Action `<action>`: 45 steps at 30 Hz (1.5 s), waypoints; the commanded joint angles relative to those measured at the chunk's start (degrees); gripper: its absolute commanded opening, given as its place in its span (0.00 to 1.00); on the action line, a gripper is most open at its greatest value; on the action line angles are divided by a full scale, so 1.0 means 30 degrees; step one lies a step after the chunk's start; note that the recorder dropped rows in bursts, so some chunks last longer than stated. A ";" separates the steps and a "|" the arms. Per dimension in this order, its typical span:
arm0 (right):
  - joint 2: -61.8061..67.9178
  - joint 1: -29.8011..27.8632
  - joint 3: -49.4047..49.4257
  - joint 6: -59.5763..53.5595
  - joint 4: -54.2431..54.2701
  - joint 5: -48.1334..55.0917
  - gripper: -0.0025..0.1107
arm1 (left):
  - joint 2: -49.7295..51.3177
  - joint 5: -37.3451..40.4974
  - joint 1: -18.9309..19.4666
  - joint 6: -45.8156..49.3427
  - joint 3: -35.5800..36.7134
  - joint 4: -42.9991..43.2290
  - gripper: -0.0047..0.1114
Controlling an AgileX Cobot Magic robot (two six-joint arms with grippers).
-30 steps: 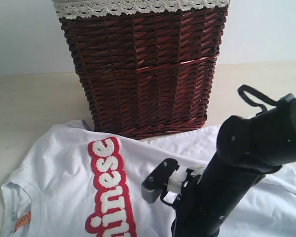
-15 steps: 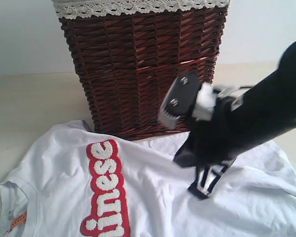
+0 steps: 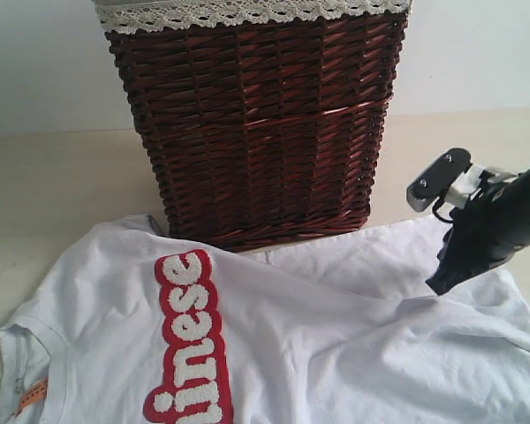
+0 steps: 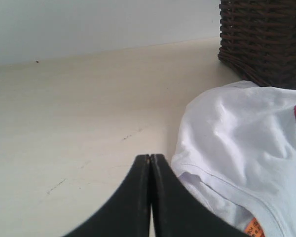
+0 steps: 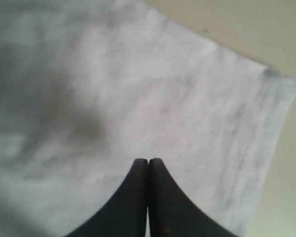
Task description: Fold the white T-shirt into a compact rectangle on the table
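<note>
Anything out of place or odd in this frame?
The white T-shirt lies spread and rumpled, one edge right against the base of the wicker basket; whether the basket pins it is unclear. Nothing looks spilled or damaged.

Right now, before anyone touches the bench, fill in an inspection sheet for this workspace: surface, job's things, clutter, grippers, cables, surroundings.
Surface: table, pale cream, with a few faint marks near the left arm.
Job's things: white T-shirt spread out front up, wrinkled, not yet folded; orange neck tag showing.
Clutter: dark wicker basket with lace trim, standing behind the shirt in the exterior view.
Grippers: left gripper shut, empty, over bare table beside the collar; right gripper shut, empty, over the shirt away from the collar.
Cables: black cable loop at the right wrist.
Surroundings: pale wall behind the table.
</note>
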 commanded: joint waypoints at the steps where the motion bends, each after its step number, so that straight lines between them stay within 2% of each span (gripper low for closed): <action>1: 0.2056 -0.0069 -0.0176 -0.0036 0.0105 -0.2379 0.02 | -0.0102 -0.0197 -0.0062 0.0030 -0.0044 -0.0118 0.04; 9: 0.5423 -0.0069 -0.3363 -0.0052 0.0105 -0.3131 0.02 | -0.0102 -0.0197 -0.0062 0.0030 -0.0044 -0.0118 0.04; 14: 0.5709 -0.0069 -0.5064 0.0996 0.1043 -0.3042 0.02 | -0.0102 -0.0197 -0.0062 0.0030 -0.0044 -0.0118 0.04; 19: 0.4129 -0.0069 -0.5167 0.1625 0.1043 -0.0906 0.02 | -0.0102 -0.0197 -0.0062 0.0030 -0.0044 -0.0118 0.04; 23: 0.1204 -0.0069 -0.5167 0.1625 0.0326 0.3023 0.02 | -0.0102 -0.0197 -0.0062 0.0030 -0.0044 -0.0118 0.04; 28: -0.1753 -0.0105 -0.3550 -0.0464 -0.2190 0.7774 0.02 | -0.0102 -0.0197 -0.0062 0.0030 -0.0044 -0.0118 0.04; 32: -0.2532 -0.0105 -0.0412 -0.2109 -0.3808 1.0167 0.02 | -0.0102 -0.0197 -0.0062 0.0030 -0.0044 -0.0118 0.04; 34: -0.2532 -0.0105 0.1448 -0.2794 -0.3669 0.9732 0.02 | -0.0102 -0.0197 -0.0062 0.0030 -0.0044 -0.0118 0.04; 39: -0.1754 -0.0105 0.4605 -0.3097 -0.2579 0.5360 0.02 | -0.0102 -0.0197 -0.0062 0.0030 -0.0044 -0.0118 0.04; 45: -0.1098 -0.0065 0.4894 -0.7012 0.1347 0.5842 0.02 | -0.0102 -0.0197 -0.0062 0.0030 -0.0044 -0.0118 0.04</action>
